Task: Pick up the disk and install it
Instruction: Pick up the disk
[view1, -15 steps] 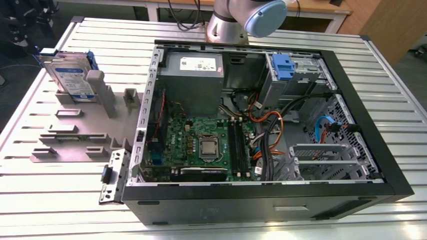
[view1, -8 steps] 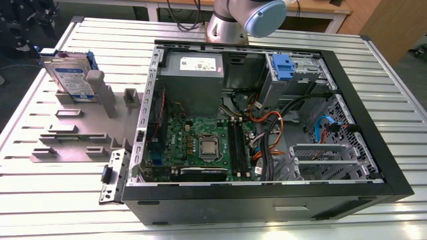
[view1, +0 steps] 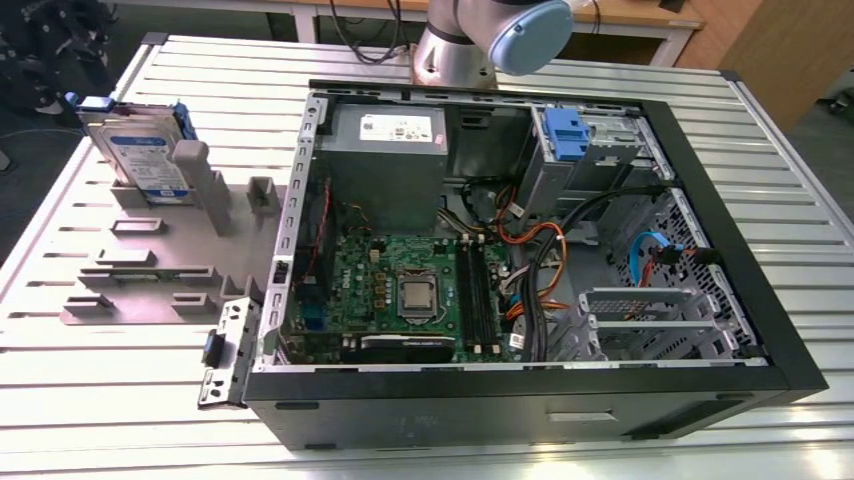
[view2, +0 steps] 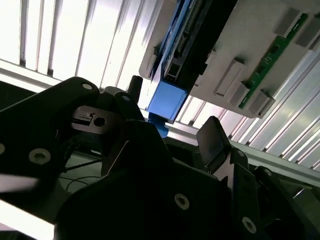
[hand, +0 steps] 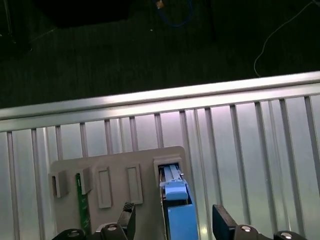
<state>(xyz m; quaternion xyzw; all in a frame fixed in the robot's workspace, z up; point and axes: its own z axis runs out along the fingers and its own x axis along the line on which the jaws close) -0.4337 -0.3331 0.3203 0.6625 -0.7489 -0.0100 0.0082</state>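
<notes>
The disk (view1: 140, 150) is stood upright in a slot of the grey holder (view1: 174, 250), which is laid on the worktop (view1: 80, 400); the open computer case (view1: 534, 250) is set just beside the holder. In the first wrist view the pincer (hand: 174, 214) is seen apart, its fingers (hand: 223, 222) placed either side of the disk's blue carrier, not yet clamped. Were it closed off-centre, the disk could be tilted and jammed in the holder's slot.
</notes>
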